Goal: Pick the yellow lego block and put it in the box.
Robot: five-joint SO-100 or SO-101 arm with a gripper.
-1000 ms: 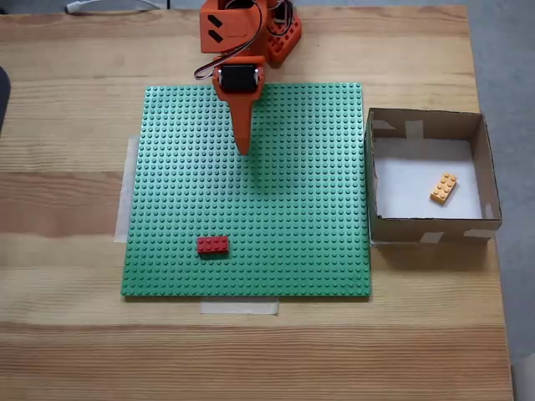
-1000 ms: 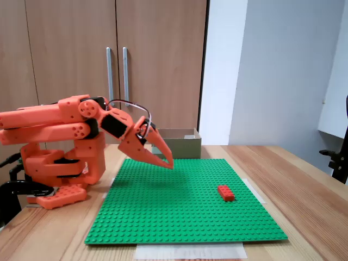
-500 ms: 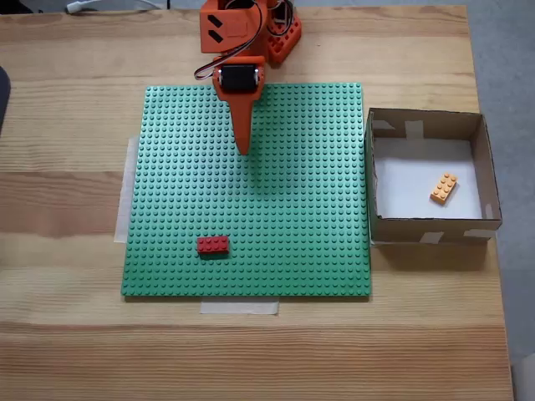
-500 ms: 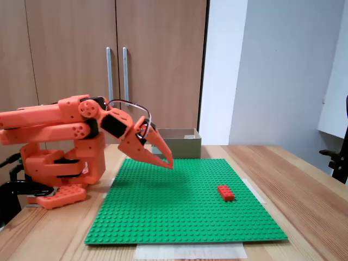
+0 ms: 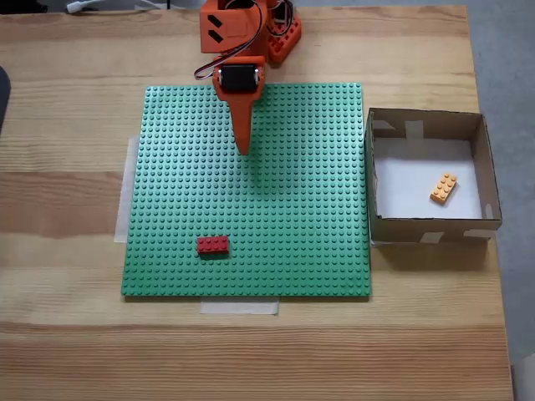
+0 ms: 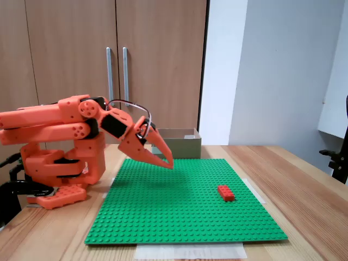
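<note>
One red brick [image 5: 212,245] on baseplate [image 5: 318,251]

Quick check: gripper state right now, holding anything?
Gripper: shut and empty, above the green baseplate. The yellow lego block lies in the box.
</note>
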